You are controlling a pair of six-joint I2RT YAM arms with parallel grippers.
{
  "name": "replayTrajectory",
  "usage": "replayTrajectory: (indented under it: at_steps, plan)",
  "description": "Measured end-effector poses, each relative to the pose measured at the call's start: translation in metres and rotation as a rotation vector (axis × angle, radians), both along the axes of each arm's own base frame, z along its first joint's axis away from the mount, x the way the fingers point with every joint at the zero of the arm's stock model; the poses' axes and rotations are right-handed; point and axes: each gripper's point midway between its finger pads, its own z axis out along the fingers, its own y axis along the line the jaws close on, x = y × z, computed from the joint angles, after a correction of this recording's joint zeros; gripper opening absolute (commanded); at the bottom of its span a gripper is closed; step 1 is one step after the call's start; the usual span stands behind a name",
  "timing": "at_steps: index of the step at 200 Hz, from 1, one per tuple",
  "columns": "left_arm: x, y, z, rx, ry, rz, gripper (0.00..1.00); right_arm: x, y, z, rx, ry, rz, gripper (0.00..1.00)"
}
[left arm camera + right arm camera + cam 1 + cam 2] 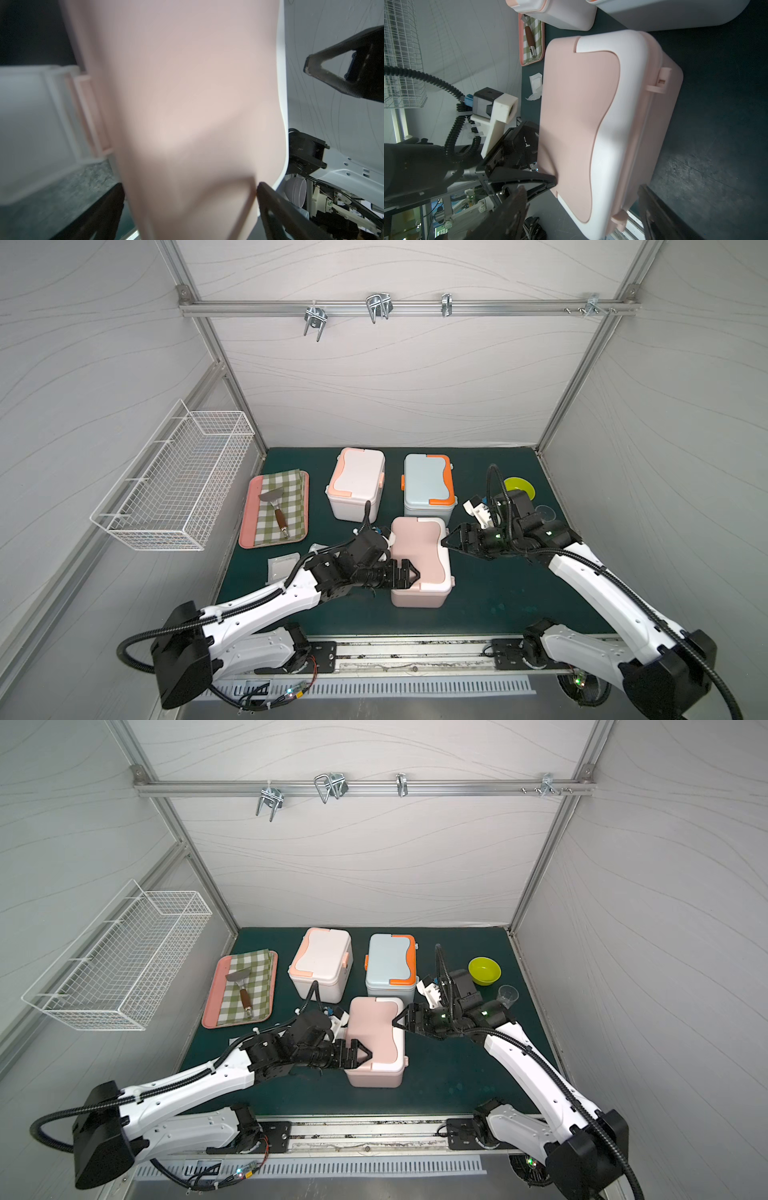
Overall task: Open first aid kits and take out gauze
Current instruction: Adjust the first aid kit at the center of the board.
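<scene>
The pale pink first aid kit (419, 549) sits closed at the front centre of the green mat (498, 597). The left gripper (411, 573) is spread wide at its left edge, with one fingertip on the lid. The right gripper (448, 541), also released, hovers at its far right corner. A wrapped gauze pad (283, 566) lies on the mat left of the left arm.

1. The left arm (257, 605) and right arm (590, 576) have smooth white shells dotted with small round holes, linked by bulky black joints.
2. A ribbed black cable (129, 651) runs along each arm.
3. The left gripper (413, 572) and right gripper (445, 542) are black, with hollow triangular fingers (330, 78).
4. Each wrist carries a dark camera (483, 99) in a white bracket, with a blue plug (468, 99).
5. Small green lights (497, 537) glow on the right arm.
6. Black base plates (322, 655) sit on a metal rail (415, 651) at the near edge.
</scene>
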Motion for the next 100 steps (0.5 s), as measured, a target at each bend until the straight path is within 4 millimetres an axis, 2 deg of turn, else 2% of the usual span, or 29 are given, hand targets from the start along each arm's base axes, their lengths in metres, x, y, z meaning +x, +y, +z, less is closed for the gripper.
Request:
replayTrajectory:
  at_steps: [24, 48, 83, 100]
  plan:
    - [-0.002, -0.019, 0.000, -0.020, -0.007, -0.033, 0.98, 0.000, -0.003, -0.004, -0.030, -0.009, 0.000, 0.85]
    - [-0.001, -0.020, 0.001, -0.020, -0.019, -0.027, 0.99, -0.003, -0.005, -0.002, -0.083, -0.035, 0.010, 0.86]
    - [-0.005, 0.002, 0.009, -0.012, -0.057, 0.012, 0.99, -0.017, 0.012, 0.017, -0.175, -0.146, 0.103, 0.84]
    - [-0.008, 0.018, 0.015, -0.011, -0.080, 0.040, 0.99, -0.022, 0.023, 0.022, -0.228, -0.193, 0.149, 0.78]
